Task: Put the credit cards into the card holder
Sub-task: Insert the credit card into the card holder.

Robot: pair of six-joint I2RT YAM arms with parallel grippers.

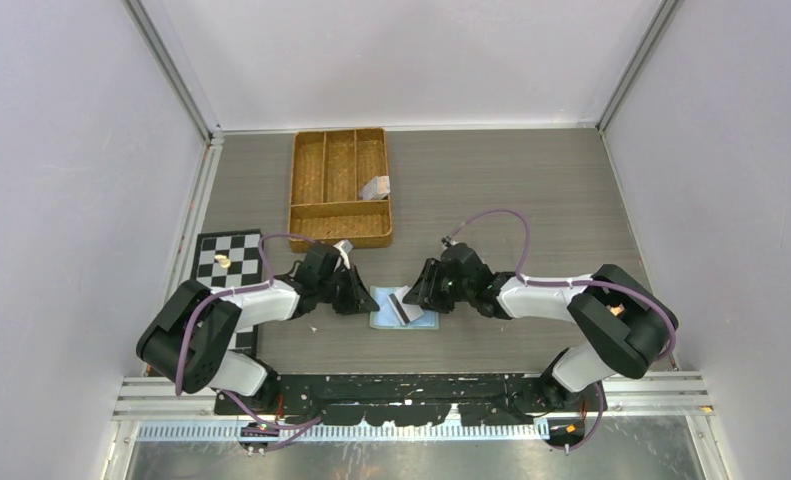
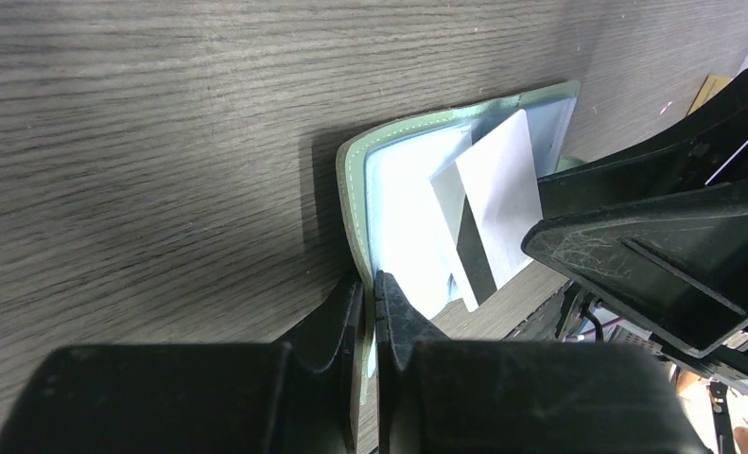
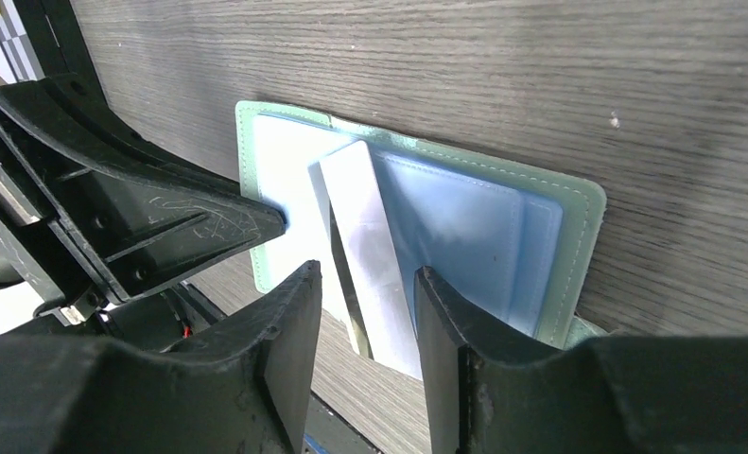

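Observation:
The sage-green card holder [image 1: 423, 322] lies open on the table between my arms, its light-blue pockets up. A silvery-grey card with a dark stripe [image 1: 403, 303] sits slanted in it and sticks out over its near edge. My left gripper [image 1: 359, 297] is shut on the holder's left edge [image 2: 353, 203], pinching the green rim between its fingertips [image 2: 370, 295]. My right gripper [image 1: 423, 290] is open, its jaws standing either side of the protruding card [image 3: 370, 248] above the open holder [image 3: 464, 227]. A small whitish packet lies in the woven tray.
The woven brown divided tray [image 1: 311, 185] stands at the back, left of centre. A checkerboard mat [image 1: 241, 270] with a small object [image 1: 223, 260] lies behind the left arm. Walls close in on the table at both sides and the back.

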